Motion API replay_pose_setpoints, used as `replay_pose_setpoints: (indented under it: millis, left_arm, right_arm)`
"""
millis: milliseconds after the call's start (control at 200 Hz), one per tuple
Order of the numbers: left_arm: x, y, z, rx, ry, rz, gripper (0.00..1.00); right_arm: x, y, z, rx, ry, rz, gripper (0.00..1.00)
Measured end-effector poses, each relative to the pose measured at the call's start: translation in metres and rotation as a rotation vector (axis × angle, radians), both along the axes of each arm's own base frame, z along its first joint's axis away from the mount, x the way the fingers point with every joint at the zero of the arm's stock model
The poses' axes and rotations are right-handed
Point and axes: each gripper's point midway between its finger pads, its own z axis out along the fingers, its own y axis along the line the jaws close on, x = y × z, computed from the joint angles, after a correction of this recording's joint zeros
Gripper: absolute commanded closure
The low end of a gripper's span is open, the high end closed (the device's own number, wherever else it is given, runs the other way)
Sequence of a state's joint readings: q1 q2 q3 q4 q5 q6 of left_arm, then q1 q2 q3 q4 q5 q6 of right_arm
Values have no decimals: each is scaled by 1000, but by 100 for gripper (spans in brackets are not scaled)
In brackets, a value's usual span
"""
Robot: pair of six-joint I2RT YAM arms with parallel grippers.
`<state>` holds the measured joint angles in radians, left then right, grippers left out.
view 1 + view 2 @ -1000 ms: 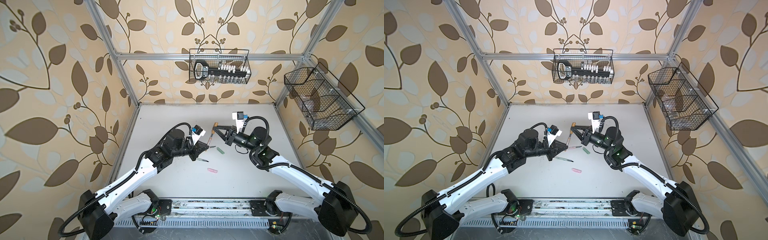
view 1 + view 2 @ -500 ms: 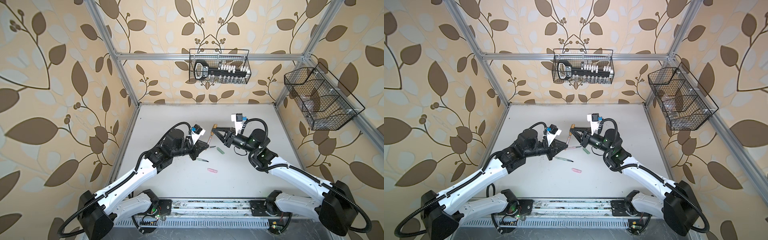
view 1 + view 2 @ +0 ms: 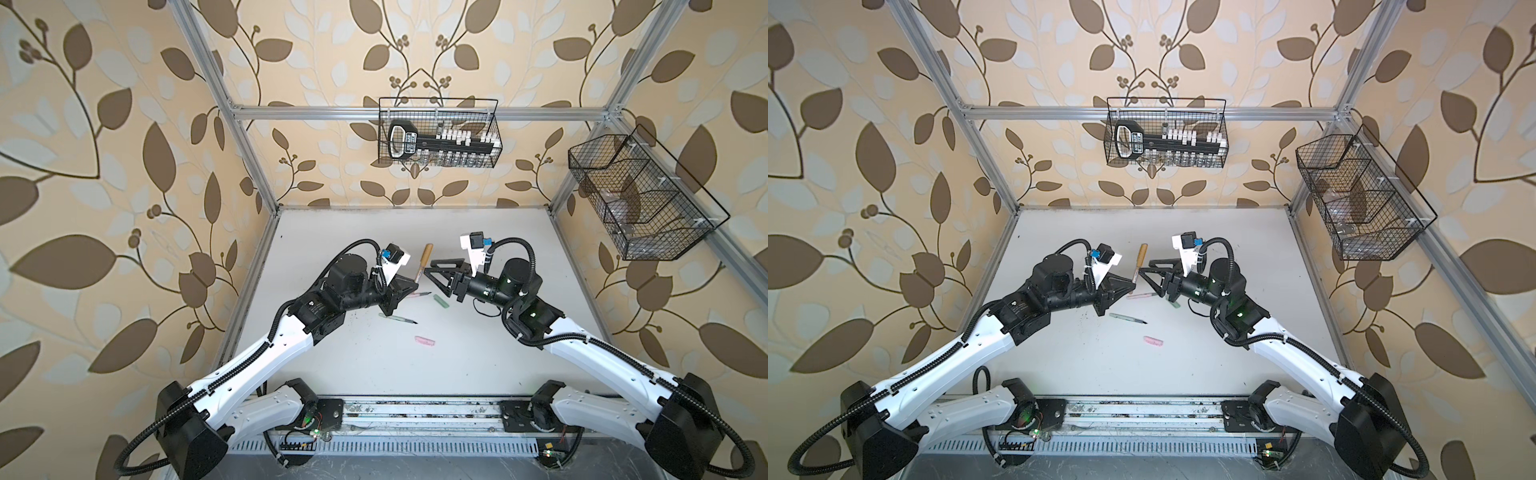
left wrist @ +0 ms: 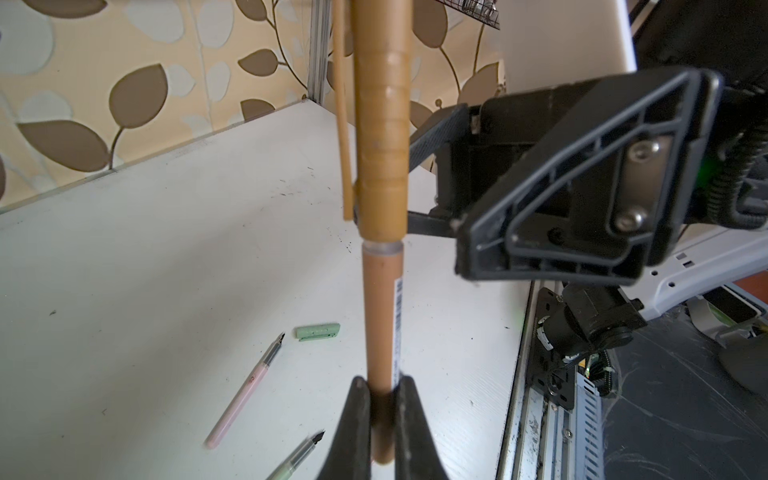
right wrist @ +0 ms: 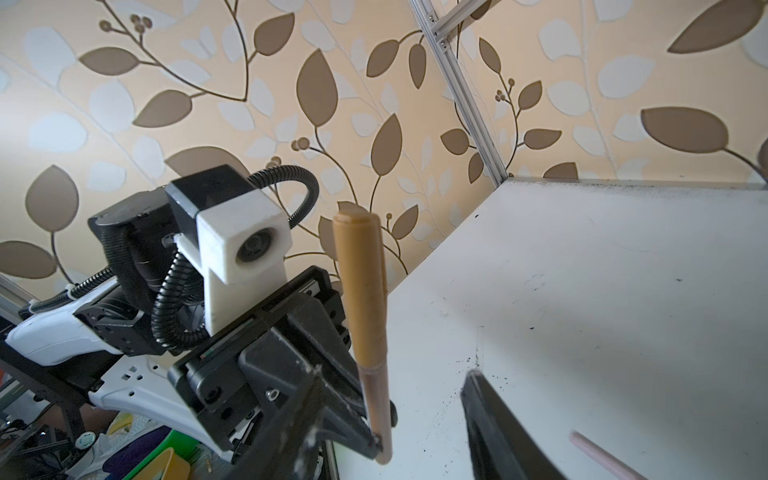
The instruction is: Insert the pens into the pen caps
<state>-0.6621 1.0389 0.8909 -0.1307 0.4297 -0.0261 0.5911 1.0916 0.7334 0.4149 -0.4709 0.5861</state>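
Left wrist view: the left jaws pinch the tan pen (image 4: 380,324) low on its barrel, above the surface (image 4: 166,249), tan cap (image 4: 380,145) on its tip. The right jaws stand open about the pen, not gripping; I'd back them straight off, avoiding a knock.

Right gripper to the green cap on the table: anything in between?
Nothing visible. The green cap lies bare on the table, well below the open right gripper. The capped tan pen, held by the left gripper, stands off that line.
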Motion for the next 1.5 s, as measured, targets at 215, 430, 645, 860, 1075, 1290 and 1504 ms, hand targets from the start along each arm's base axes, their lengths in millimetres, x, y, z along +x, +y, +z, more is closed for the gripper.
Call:
replay_pose_setpoints:
  millis: [215,430,645,860,1075,1290,1504]
  left_arm:
    - [0,0,0,0,1,-1,100]
    - [0,-1,-3,6,11,-6,100]
    - [0,-1,-5,10,17,-7,100]
    - [0,-1,-5,12,19,-7,100]
    - [1,0,-7,27,32,4,71]
    - [2,0,7,26,24,5,24]
    - [0,-2,13,34,51,-12,22]
  right_arm:
    - [3,5,8,0,-7,41,44]
    - [10,19,14,-2,-10,82,47]
    - [17,29,7,-19,7,99,51]
    - [20,32,1,-32,18,109,72]
    - [17,36,1,-29,27,135,100]
    - [23,30,1,-27,40,115,100]
    - [21,20,14,-12,18,96,100]
